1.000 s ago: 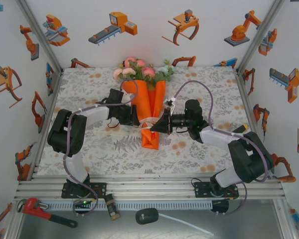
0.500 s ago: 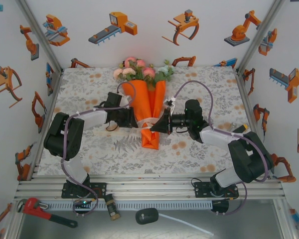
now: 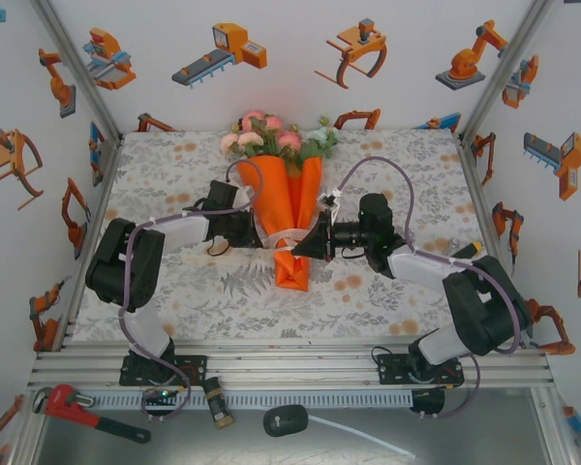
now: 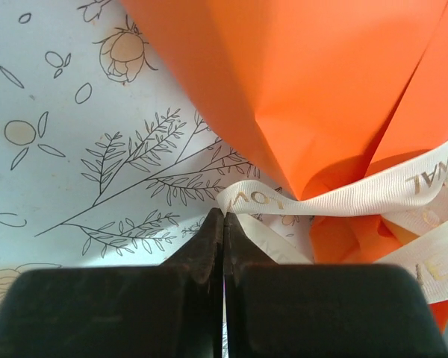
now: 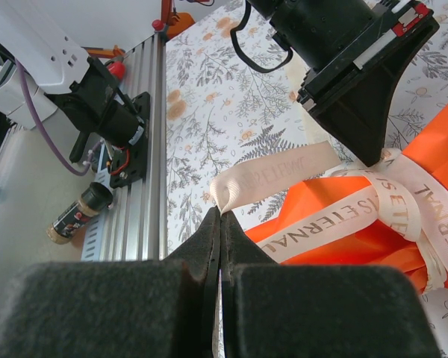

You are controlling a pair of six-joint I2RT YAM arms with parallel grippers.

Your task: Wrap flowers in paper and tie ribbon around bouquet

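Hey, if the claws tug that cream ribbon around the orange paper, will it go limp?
Probably limp: the ribbon folds over where the right claw pinches it. Likely light and thin, since it lies flat around the paper. Its ribbed weave may keep it from slipping.

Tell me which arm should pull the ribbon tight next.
Left, likely: the left tool is shut on the ribbon end running straight to the paper; the right tool, also shut on ribbon, holds a slacker fold.
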